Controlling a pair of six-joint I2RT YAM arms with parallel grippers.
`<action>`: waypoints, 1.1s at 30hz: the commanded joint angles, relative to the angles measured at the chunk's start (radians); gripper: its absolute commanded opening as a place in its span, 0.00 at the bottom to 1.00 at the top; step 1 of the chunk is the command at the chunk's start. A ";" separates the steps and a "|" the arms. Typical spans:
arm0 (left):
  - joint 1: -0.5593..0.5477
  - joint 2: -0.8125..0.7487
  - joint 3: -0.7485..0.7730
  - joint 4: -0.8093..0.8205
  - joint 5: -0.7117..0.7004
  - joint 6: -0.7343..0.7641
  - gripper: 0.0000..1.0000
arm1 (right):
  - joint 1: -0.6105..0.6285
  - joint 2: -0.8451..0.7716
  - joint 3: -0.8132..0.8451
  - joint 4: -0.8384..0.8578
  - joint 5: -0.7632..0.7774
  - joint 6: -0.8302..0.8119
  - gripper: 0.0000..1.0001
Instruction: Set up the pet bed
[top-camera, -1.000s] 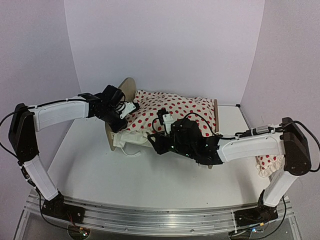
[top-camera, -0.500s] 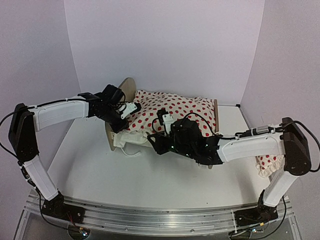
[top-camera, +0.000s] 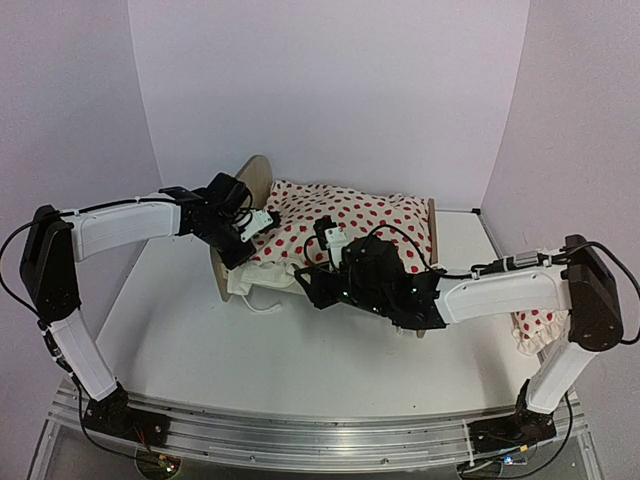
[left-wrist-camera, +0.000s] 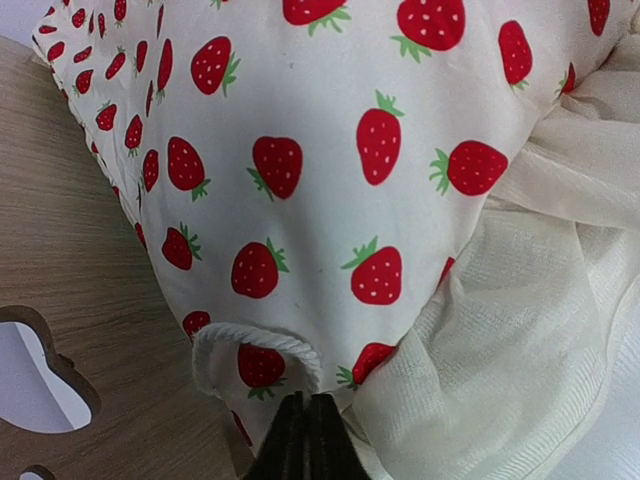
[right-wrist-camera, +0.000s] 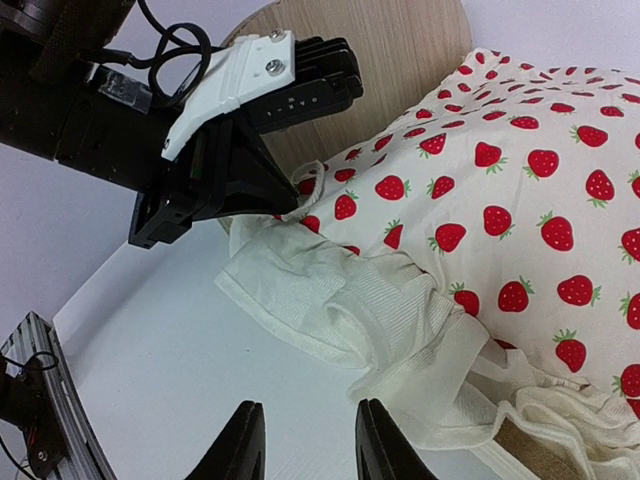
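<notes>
Small light-wood pet bed (top-camera: 257, 178) stands on the white surface (top-camera: 300, 370), long axis running left to right, its rounded headboard just left of the left gripper (left-wrist-camera: 306, 435). That gripper is nearer the head end. It is clenched, apparently pinching the white cord at the corner of the cream strawberry-print duvet (top-camera: 350, 215) right ahead of it. Right gripper (right-wrist-camera: 312, 440) is released, holding nothing, with the bed's near side ahead and above. Versus a second ago: left jaws have closed, right arm unchanged.

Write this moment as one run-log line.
left fingers: shut on white cord at strawberry duvet corner | right fingers: open, empty | duvet: draped over pet bed
</notes>
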 joint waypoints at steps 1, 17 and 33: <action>0.002 -0.001 0.019 -0.006 -0.040 0.008 0.00 | 0.000 -0.052 -0.007 0.015 -0.005 -0.009 0.31; 0.033 -0.030 0.027 0.107 -0.191 0.121 0.00 | 0.000 -0.069 -0.023 0.016 0.000 -0.011 0.31; 0.057 -0.041 -0.027 0.182 -0.361 0.177 0.00 | 0.000 -0.073 -0.021 0.020 -0.008 -0.012 0.31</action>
